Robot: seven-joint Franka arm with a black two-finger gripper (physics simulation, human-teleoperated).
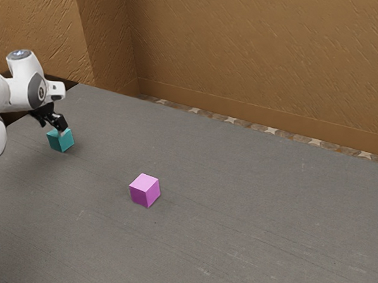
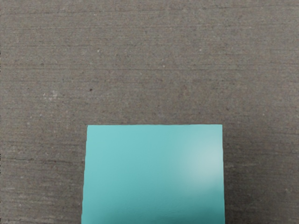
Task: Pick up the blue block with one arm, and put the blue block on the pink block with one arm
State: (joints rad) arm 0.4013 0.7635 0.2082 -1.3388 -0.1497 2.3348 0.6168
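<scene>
In the exterior view the gripper [image 1: 56,129] is just above the blue block [image 1: 62,141] at the exterior view's left. The pink block [image 1: 144,190] stands well apart toward the right on the grey table [image 1: 267,215], which is backed by brown walls [image 1: 257,50]. In the wrist view the blue block [image 2: 153,175] sits just under the hand, over the grey table [image 2: 140,60].

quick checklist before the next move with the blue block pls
1. Hand shut on blue block: not ok, the hand is still above it.
2. Blue block lifted off the table: not ok, not yet gripped.
3. Pink block top free: ok, nothing on it.
4. Way between the two blocks: ok, nothing stands between them.
5. Blue block above pink block: not ok, it sits well toward the exterior view's left.
</scene>
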